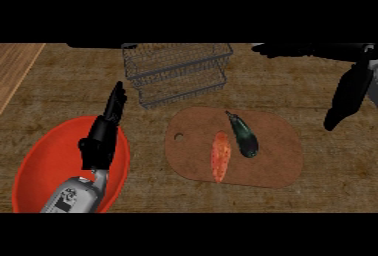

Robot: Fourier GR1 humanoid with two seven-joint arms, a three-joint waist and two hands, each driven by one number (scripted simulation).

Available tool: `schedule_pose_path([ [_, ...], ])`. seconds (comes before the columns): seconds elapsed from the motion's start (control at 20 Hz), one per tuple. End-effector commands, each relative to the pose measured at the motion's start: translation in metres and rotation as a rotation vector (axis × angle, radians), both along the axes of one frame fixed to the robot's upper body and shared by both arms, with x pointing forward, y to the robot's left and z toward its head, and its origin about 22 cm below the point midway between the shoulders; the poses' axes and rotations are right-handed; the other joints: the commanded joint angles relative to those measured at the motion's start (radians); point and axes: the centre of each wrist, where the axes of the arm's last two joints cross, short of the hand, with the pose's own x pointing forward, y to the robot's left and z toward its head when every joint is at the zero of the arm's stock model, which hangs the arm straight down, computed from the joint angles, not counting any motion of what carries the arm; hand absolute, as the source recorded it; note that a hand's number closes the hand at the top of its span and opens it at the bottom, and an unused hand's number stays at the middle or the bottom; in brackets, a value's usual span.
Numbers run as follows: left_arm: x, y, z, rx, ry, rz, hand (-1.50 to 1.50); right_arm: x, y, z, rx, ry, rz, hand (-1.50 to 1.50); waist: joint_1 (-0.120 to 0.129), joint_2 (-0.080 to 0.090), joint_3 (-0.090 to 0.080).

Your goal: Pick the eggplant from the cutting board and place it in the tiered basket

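Left hand (103, 135) fingers straight, holding nothing; right hand (347, 95) fingers apparently straight, empty.

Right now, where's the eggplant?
In the head view, the eggplant lies on the cutting board, right of centre, just right of an orange vegetable and in front of the wire basket. Neither hand touches it.

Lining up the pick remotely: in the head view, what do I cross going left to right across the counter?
Red plate with the left hand over it → orange vegetable → eggplant, both on the cutting board → right hand.
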Motion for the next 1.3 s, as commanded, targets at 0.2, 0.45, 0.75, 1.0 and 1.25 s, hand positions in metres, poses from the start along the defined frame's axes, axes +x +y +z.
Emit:
schedule_pose_path([
  [0.2,0.009,0.010,-0.002,0.014,-0.022,0.027,0.00,0.015,0.040,-0.010,-0.138,0.013,0.096,-1.50,-0.007,-0.001,-0.001],
  [0.45,-0.004,0.013,-0.016,0.017,-0.016,0.014,0.00,0.006,0.023,-0.021,-0.243,0.032,0.115,-1.50,-0.014,-0.004,-0.001],
  [0.75,0.006,0.002,-0.007,0.001,-0.006,0.020,0.00,-0.002,0.021,-0.019,-0.279,-0.023,0.117,-1.50,-0.027,-0.007,-0.001],
  [1.0,0.001,0.007,0.007,0.005,0.017,0.006,0.00,0.007,0.017,-0.032,-0.313,-0.059,0.103,-1.50,-0.015,-0.004,0.000],
  [1.25,0.007,0.010,-0.007,0.000,0.004,0.019,0.00,0.000,0.025,-0.057,-0.359,-0.089,0.161,-1.50,-0.021,-0.004,-0.001],
])
